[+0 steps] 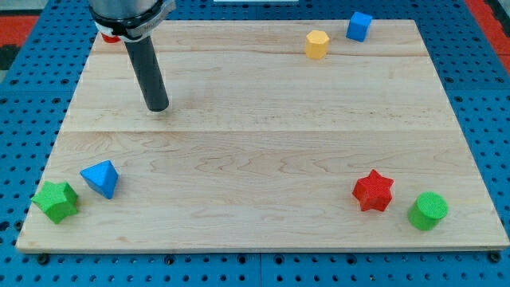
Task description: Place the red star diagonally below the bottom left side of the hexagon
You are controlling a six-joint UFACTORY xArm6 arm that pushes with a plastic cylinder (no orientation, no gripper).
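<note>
The red star (373,190) lies near the view's bottom right of the wooden board (255,127). The yellow hexagon (316,44) sits near the view's top, right of centre. My tip (158,107) rests on the board in the upper left part, far to the left of both the star and the hexagon, touching no block.
A green cylinder (428,210) stands just right of the red star. A blue cube (359,26) sits right of the hexagon. A blue triangular block (101,178) and a green star (56,200) lie at the bottom left. A red block (110,36) peeks out behind the arm at top left.
</note>
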